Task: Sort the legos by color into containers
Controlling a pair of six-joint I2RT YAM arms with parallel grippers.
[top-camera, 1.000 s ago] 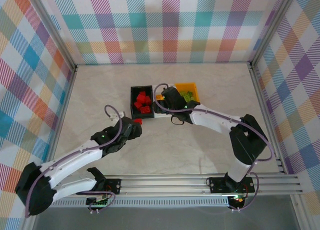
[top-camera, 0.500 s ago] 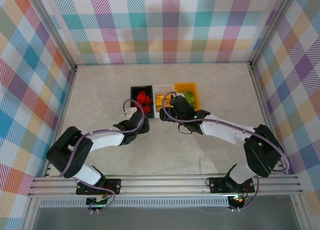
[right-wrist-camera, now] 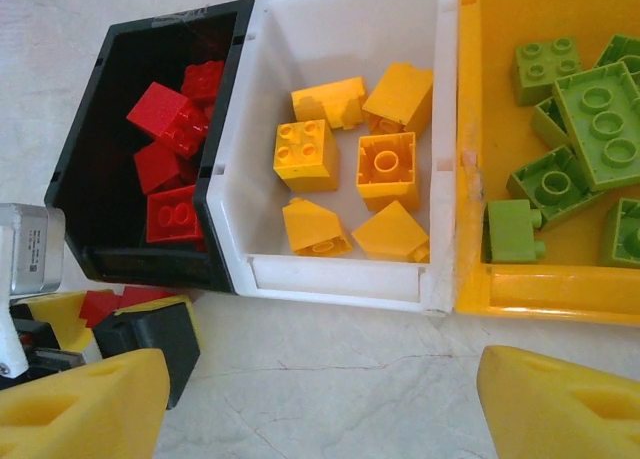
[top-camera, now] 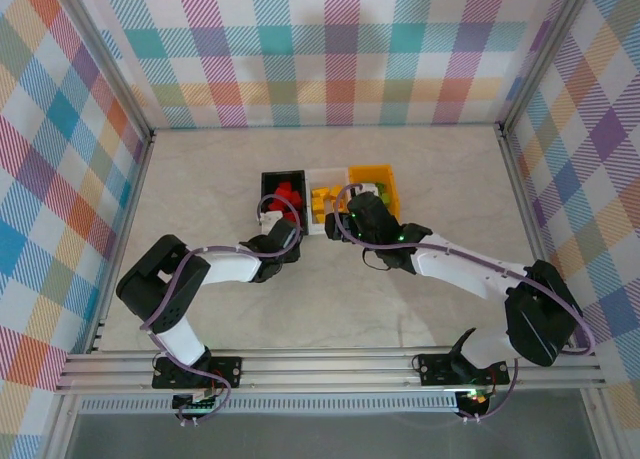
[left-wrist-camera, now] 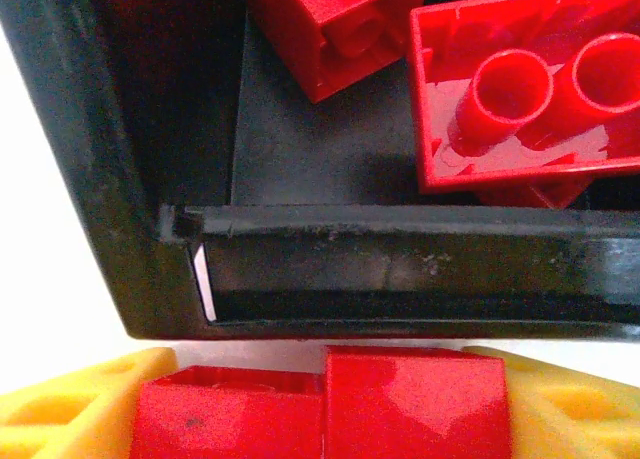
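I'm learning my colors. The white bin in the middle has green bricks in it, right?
Not quite. The white bin in the middle holds yellow-orange bricks, not green ones. The green bricks lie in the orange bin right beside it. The right wrist view shows this plainly.

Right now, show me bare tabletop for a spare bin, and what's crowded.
Bare beige tabletop lies behind the black plastic bin, white plastic bin and orange plastic bin, to the plaid back wall, and on both flanks. Crowded: the strip before them, with the left gripper on a red brick and the open right gripper.
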